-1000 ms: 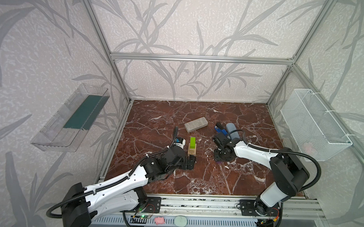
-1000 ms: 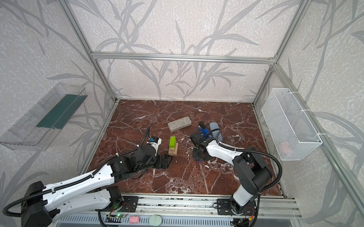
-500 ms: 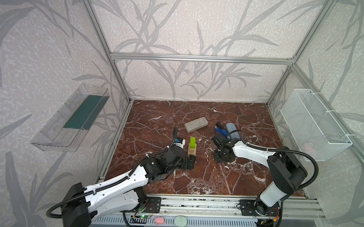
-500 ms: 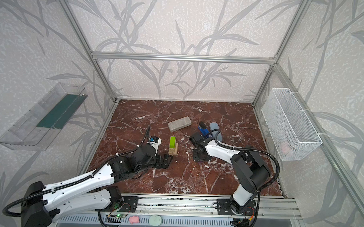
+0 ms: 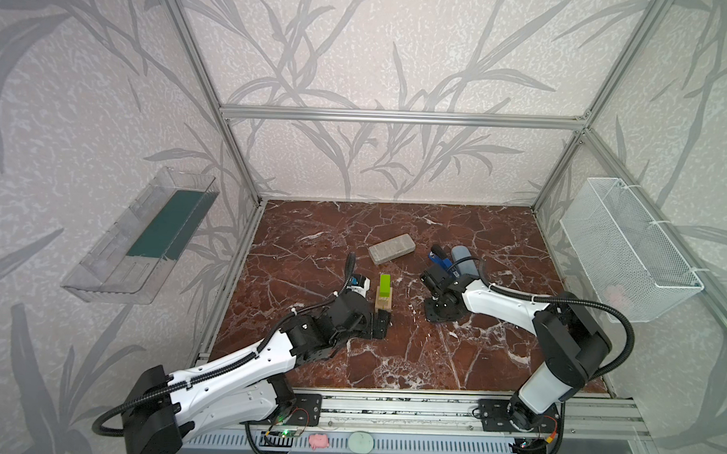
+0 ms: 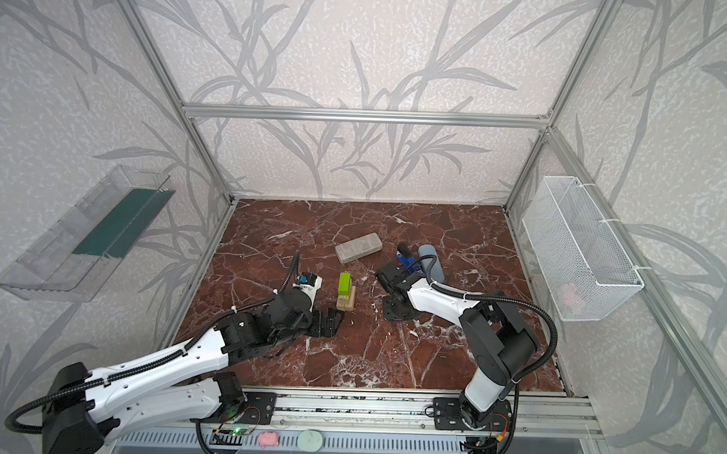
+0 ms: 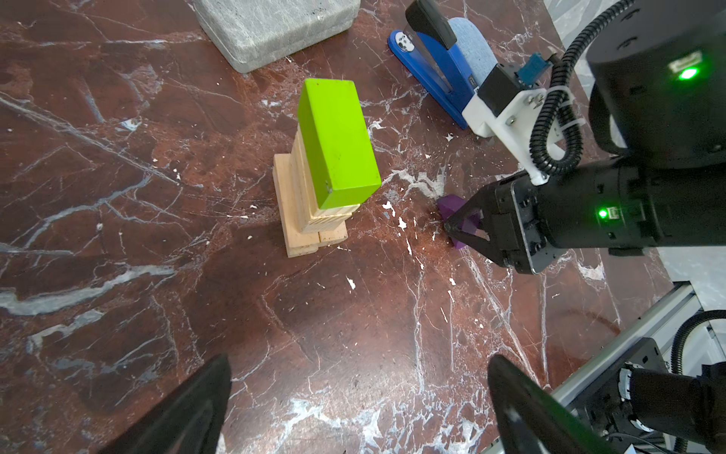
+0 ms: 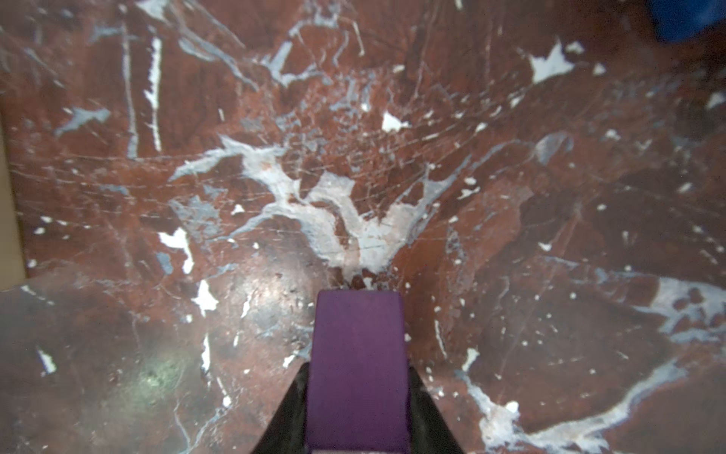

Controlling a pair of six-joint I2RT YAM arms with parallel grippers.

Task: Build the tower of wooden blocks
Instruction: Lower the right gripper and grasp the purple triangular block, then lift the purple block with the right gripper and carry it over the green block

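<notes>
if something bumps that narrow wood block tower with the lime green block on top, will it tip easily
Probably yes. The narrow tower of parallel pale wood blocks stands tall on a small base, so a side push likely topples it. The lime green block rests loose on top and would probably slide off first.

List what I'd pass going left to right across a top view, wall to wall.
clear wall tray → tower → stapler → wire basket. The grey slab is left out because it overlaps the tower sideways.
</notes>
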